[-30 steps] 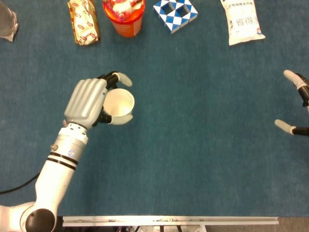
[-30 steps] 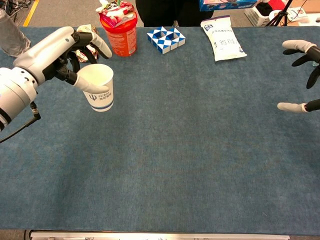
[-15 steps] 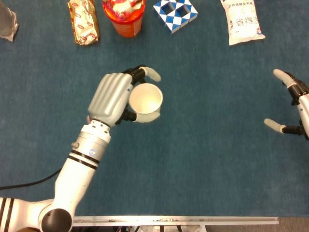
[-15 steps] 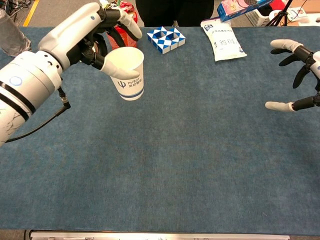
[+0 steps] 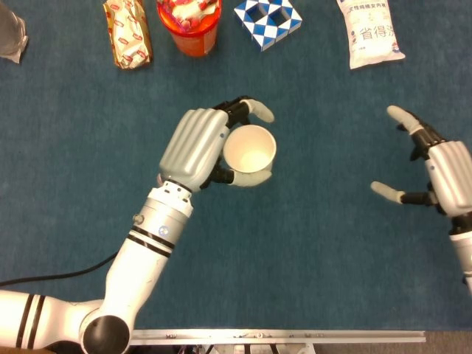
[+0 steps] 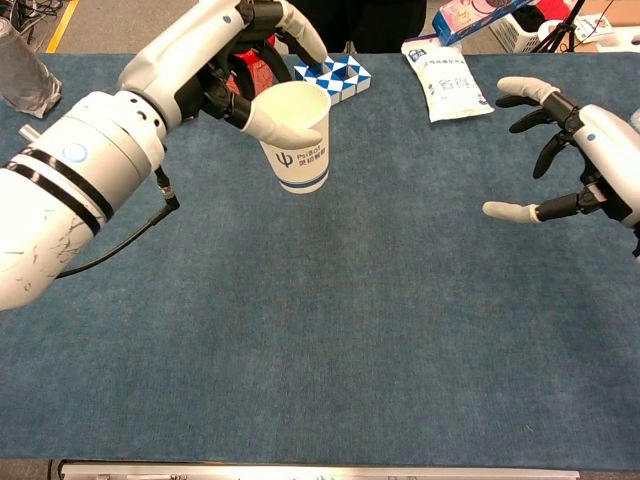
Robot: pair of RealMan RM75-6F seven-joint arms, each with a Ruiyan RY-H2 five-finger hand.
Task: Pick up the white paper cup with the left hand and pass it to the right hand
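Now left hand (image 5: 193, 147) grips the cup (image 5: 249, 150) upright above the table (image 6: 380, 330) (mouth up); right hand (image 6: 580, 150) spread, holding nothing, well apart

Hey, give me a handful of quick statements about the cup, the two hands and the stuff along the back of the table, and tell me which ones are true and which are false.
1. The left hand holds the white paper cup. True.
2. The right hand is touching the cup. False: it is apart from the cup, on the right side, with its fingers spread and nothing in them.
3. The cup is upright, its open mouth facing up. True.
4. The cup is full of liquid. False: the head view shows a bare white inside.
5. The blue and white checkered block lies between the orange tub and the white packet. True.
6. The cup is plain white. False: blue print shows on its side in the chest view.
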